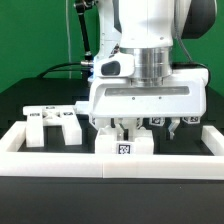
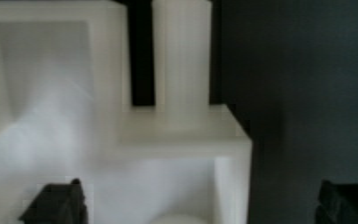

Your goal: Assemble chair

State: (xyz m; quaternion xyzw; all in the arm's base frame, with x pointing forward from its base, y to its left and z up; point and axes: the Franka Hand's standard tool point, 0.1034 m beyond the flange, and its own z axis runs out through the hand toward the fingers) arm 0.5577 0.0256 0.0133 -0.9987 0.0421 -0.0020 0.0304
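My gripper [image 1: 146, 130] hangs low over the table, just behind a white blocky chair part [image 1: 125, 144] with a black-and-white tag on its front. In the wrist view that white part [image 2: 140, 150] fills most of the picture, with a slim post [image 2: 181, 50] rising from it. My gripper [image 2: 202, 203] is open wide; one dark fingertip [image 2: 55, 203] lies over the part and the other fingertip [image 2: 350, 203] is off it, over the dark table. The jaws straddle the part's edge without closing on it. Another white tagged chair part [image 1: 55, 124] lies at the exterior view's left.
A long low white border rail [image 1: 60, 158] runs along the front and up both sides of the black table [image 1: 20, 105]. A green backdrop stands behind. Cables hang behind the arm.
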